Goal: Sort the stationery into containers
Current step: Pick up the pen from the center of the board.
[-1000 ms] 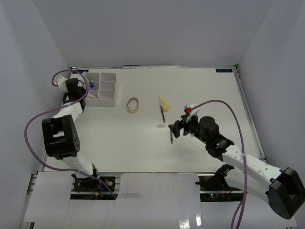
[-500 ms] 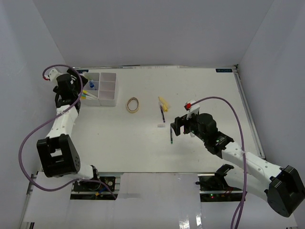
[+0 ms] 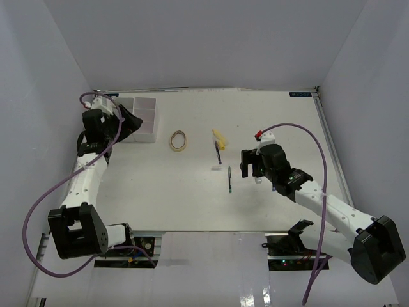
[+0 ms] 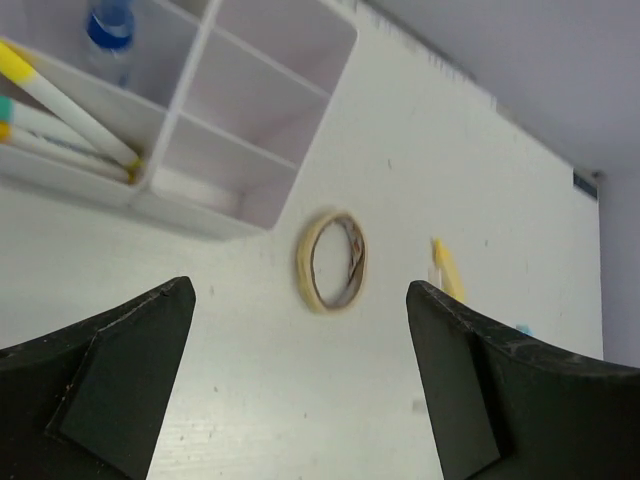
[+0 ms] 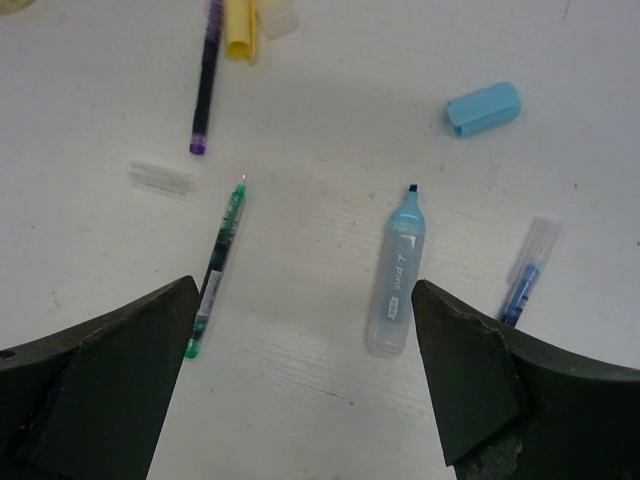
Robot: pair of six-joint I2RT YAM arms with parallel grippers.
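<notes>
My left gripper point(image 3: 131, 121) hangs open and empty over the white organizer tray point(image 3: 147, 125). In its wrist view the tray point(image 4: 200, 212) holds yellow-tipped pens point(image 4: 62, 103) and a blue-capped bottle point(image 4: 108, 24). A tan ring point(image 4: 333, 262) lies ahead between the wide fingers point(image 4: 120, 385). My right gripper point(image 3: 250, 165) is open above the table. A green pen point(image 5: 218, 272) lies by its left finger and a light blue highlighter point(image 5: 397, 278) by its right finger. A dark pen point(image 5: 205, 85), yellow marker point(image 5: 238, 25), light blue cap point(image 5: 483, 108) and blue pen point(image 5: 525, 275) lie around.
The tan ring point(image 3: 178, 140) sits right of the tray, the yellow marker point(image 3: 219, 137) and dark pen point(image 3: 218, 153) further right. A clear cap point(image 5: 162, 178) lies near the green pen point(image 3: 229, 178). White walls enclose the table.
My left gripper has opened and swung right across the tray, leaving pens in a near compartment. My right gripper has shifted right, off the green pen, and opened slightly wider.
</notes>
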